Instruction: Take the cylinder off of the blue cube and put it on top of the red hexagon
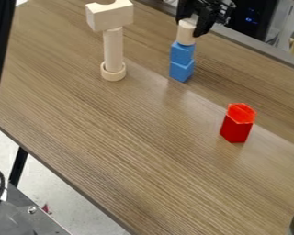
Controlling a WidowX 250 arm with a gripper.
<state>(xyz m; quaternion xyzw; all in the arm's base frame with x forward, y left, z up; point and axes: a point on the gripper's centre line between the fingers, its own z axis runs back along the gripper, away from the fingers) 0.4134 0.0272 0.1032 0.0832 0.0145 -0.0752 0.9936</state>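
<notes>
At the top right the black gripper (195,23) is down at the upper part of a pale wooden cylinder (185,34), overlapping its top edge. The cylinder stands upright on the upper blue cube (182,53), which sits on a second blue cube (181,70) on the table. Whether the gripper holds the cylinder is not clear. Farther right and nearer the camera, the red hexagon (236,126) stands upright on the table, its top rim showing a hollow.
Left of the blue stack, a wooden column (113,49) rises from a round wooden ring (113,72) and carries a notched wooden block (110,17). The wooden table (143,151) has a metal rail (260,48) along its far edge.
</notes>
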